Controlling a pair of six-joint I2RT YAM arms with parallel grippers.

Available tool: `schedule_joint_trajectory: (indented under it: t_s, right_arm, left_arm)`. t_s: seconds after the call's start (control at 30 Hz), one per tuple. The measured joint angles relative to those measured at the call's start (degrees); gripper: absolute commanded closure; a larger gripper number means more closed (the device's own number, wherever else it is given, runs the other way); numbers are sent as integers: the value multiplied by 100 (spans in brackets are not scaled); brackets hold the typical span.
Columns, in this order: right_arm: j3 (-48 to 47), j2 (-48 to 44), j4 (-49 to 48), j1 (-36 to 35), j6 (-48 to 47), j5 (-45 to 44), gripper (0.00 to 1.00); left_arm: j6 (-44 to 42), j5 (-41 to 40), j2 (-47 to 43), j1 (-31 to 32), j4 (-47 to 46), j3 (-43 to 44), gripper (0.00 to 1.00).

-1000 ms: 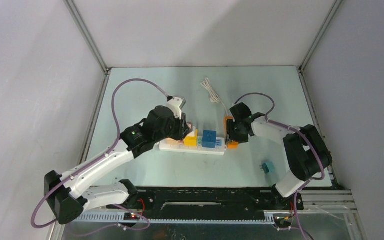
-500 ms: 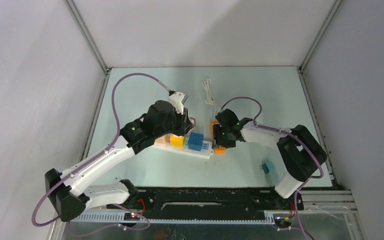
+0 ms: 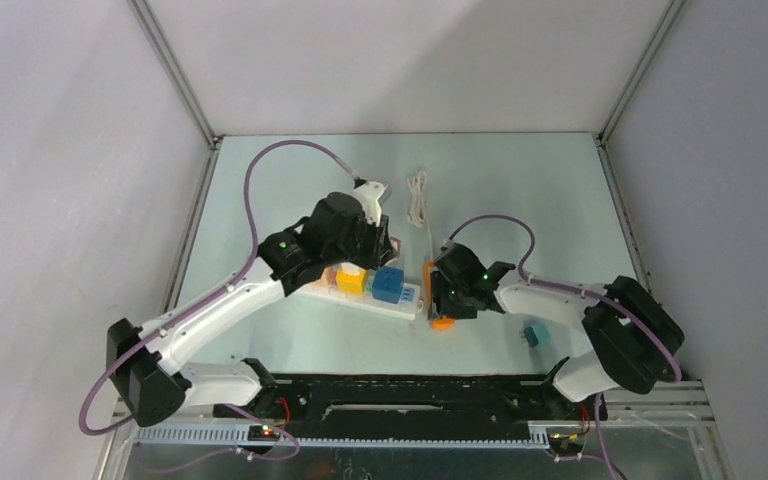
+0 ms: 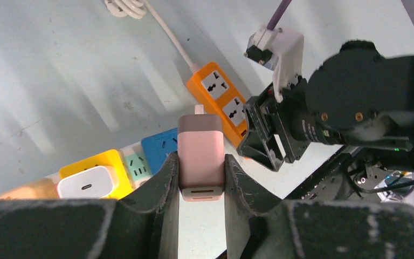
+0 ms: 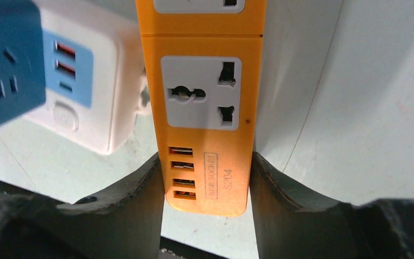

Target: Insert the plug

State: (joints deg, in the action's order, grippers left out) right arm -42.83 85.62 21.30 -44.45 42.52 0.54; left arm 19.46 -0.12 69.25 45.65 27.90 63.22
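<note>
We see the left gripper (image 4: 200, 162) pinching the pink plug (image 4: 200, 148). Both dark fingers (image 4: 166, 181) press flat against its long sides, set only as wide as the plug. The plug sits in no socket. In the left wrist view its far end points toward the orange power strip (image 4: 222, 101), just past the blue adapter (image 4: 159, 151) and the yellow adapter (image 4: 94, 172) on the white strip (image 3: 403, 305).

The right gripper (image 5: 206, 162) straddles the USB end of the orange power strip, which lies on the table (image 3: 290, 180). Its fingers (image 5: 140, 205) sit against both edges with no gap that we can see, somewhat wider apart than the left pair.
</note>
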Motion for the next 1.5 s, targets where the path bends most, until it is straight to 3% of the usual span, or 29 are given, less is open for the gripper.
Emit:
schedule_joint_trajectory:
  t_s: [0.07,0.2,0.5,0.73,0.9,1.1,1.5]
  right_arm:
    - [101,-127,50,-153,52,7,41]
    - [188,-262,66,-367,103,146,26]
    - [540,-717,-343,-490,345,857,24]
    - [863,-2011,-527,-369,426,1121,20]
    - [863,-2896,-203,463,203,1113,18]
    - [863,-3156,321,1705,-192,1283,15]
    - [863,-3156,999,2774,-675,1443,12]
  left_arm:
    - [-2,103,107,0,2,48,100]
    - [-2,302,304,0,46,162,100]
    - [72,345,667,-4,420,608,100]
    - [210,463,1217,-4,774,1150,100]
    - [306,702,1851,-4,1091,1703,100]
    - [365,1086,2852,-4,1556,2643,100]
    - [551,1342,4898,190,2734,4507,100]
